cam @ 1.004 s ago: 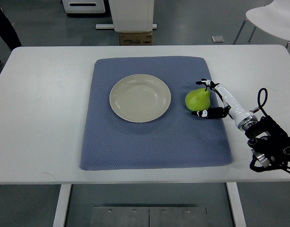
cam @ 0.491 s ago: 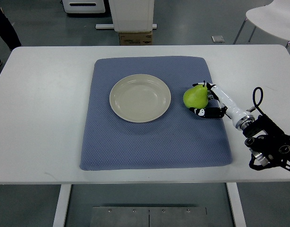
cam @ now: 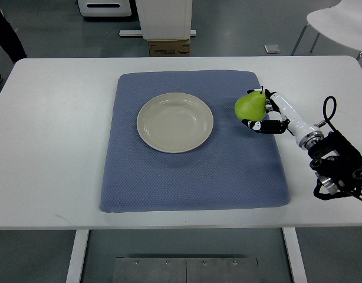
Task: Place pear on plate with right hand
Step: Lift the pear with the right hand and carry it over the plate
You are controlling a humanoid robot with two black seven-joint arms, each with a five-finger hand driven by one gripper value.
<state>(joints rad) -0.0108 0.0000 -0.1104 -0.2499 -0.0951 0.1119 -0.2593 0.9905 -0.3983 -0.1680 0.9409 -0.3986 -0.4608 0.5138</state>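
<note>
Our right hand (cam: pixel 265 117) comes in from the right edge and is closed around the pear (cam: pixel 250 107), black fingertips (cam: pixel 256 125) curled under its near side and others behind it by the stem. We judge the fruit lifted just clear of the blue mat (cam: pixel 193 177), though the steep view leaves that uncertain. It sits roughly upright, stem pointing away from us. What the next move turns on is simple: the plate (cam: pixel 175 122) lies to the left of the pear, near but apart, with only bare mat between them. Our left hand does not show.
</note>
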